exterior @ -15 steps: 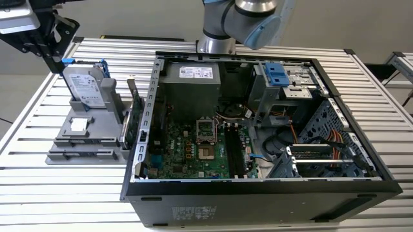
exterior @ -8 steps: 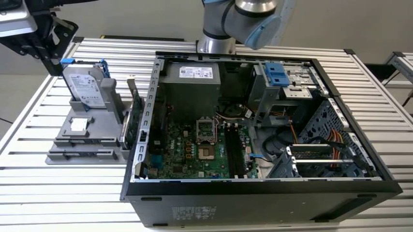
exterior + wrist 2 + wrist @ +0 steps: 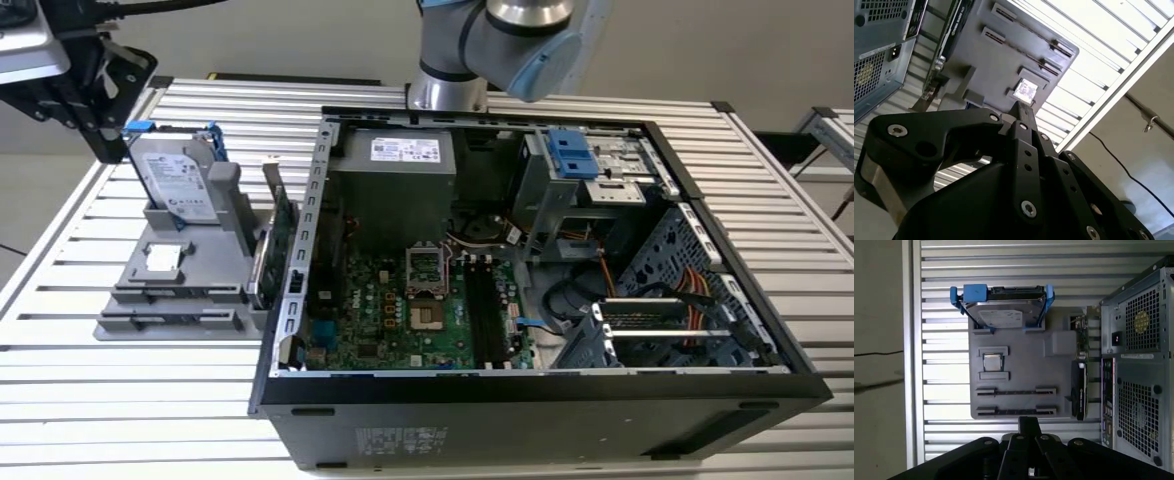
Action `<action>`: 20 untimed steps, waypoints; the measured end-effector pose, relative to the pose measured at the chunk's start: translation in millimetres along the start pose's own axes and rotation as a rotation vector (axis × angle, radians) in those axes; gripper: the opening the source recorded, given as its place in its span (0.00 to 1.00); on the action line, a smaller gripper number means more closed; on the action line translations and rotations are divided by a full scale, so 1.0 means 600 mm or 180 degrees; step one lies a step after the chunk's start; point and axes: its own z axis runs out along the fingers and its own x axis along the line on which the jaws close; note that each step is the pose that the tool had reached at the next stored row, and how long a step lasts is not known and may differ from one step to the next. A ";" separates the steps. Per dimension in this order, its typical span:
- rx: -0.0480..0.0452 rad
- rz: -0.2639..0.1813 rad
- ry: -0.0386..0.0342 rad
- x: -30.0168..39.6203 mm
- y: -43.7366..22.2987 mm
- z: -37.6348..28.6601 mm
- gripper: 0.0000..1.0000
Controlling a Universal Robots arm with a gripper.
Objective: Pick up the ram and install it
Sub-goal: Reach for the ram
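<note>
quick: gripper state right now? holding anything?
Gripper: fingers shut, nothing visible between them.

Slatted metal table (image 3: 134, 400), grey floor (image 3: 34, 180)

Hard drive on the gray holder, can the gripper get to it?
Probably yes. The hard drive stands upright on the holder with nothing over it, and the gripper hangs close beside it.
</note>
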 end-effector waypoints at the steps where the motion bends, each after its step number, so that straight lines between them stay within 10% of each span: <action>1: 0.0000 0.0000 0.0000 0.000 -0.002 0.000 0.00; 20: 0.0000 0.0000 0.0000 -0.001 -0.048 -0.002 0.00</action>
